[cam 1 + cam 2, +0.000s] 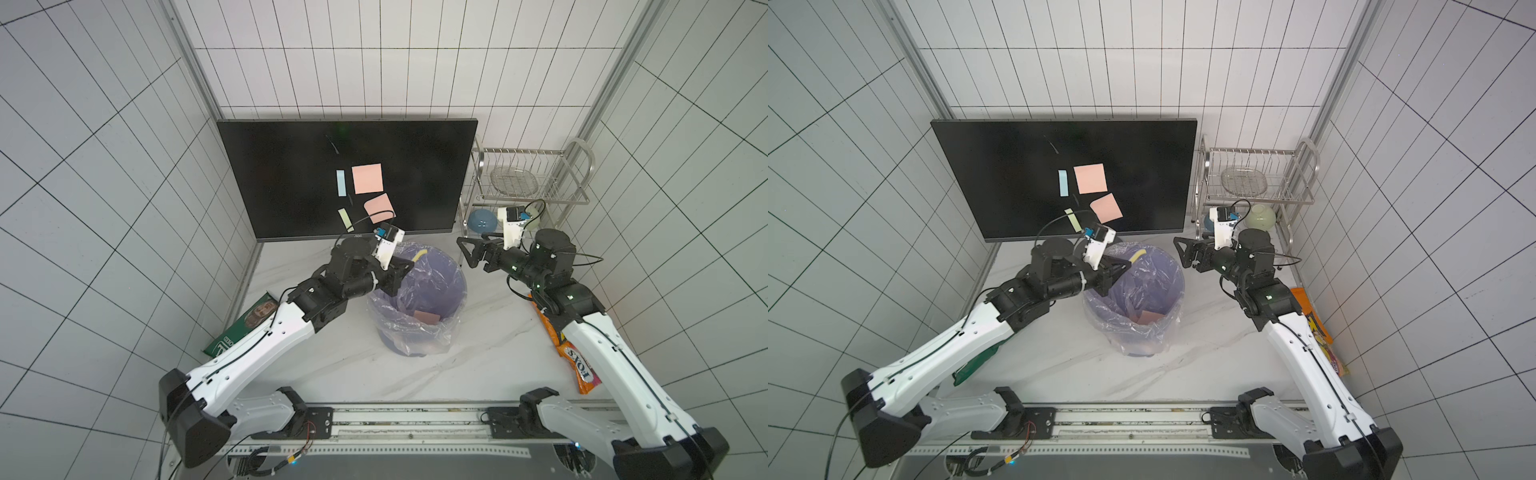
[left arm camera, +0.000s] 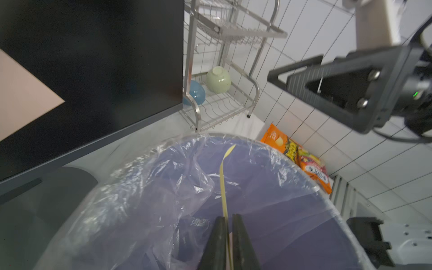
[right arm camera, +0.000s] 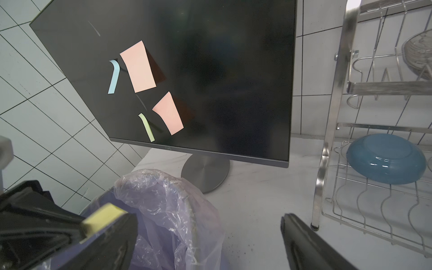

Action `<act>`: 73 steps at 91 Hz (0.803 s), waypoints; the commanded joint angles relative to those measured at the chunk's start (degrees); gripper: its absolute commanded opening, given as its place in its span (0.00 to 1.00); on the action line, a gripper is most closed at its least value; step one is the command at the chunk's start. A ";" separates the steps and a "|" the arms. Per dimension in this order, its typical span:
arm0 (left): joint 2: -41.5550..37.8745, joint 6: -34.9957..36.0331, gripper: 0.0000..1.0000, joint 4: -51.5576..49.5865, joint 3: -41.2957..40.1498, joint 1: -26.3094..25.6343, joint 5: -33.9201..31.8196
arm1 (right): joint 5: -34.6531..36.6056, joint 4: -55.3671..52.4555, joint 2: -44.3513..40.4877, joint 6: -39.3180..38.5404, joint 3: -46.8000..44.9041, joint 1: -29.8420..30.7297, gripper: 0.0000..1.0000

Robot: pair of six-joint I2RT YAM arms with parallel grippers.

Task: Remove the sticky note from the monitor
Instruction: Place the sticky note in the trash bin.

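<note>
The black monitor (image 1: 291, 174) (image 3: 222, 70) leans at the back. On its screen are a blue strip (image 1: 341, 183), two pink sticky notes (image 1: 367, 178) (image 1: 379, 206) and a green strip (image 1: 345, 219). My left gripper (image 1: 409, 266) (image 2: 229, 217) hangs over the lined purple bin (image 1: 451, 286). Its jaws are parted by a narrow gap, and a yellow sticky note strip (image 2: 223, 177) (image 1: 1137, 254) clings to one finger and sticks out over the bin. My right gripper (image 1: 473, 249) (image 3: 208, 224) is wide open and empty beside the bin's right rim.
A pink note (image 1: 426, 317) lies inside the bin. A steel dish rack (image 1: 528, 174) at the back right holds a blue bowl (image 3: 385, 159) and a green bowl (image 1: 1259, 217). An orange snack bag (image 1: 582, 365) lies under the right arm, a green packet (image 1: 245, 328) under the left.
</note>
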 commanded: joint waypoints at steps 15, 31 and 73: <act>0.02 3.44 0.65 -2.57 3.37 -0.73 -4.15 | 1.61 -1.66 -1.48 -1.37 1.58 0.31 0.99; -3.81 0.38 0.75 -2.36 4.22 6.54 -1.80 | 0.94 -1.20 -1.32 -0.78 1.06 0.31 0.99; -2.79 -31.81 0.88 28.00 -2.89 41.48 26.33 | -2.08 3.61 -0.05 2.78 -1.03 0.40 0.99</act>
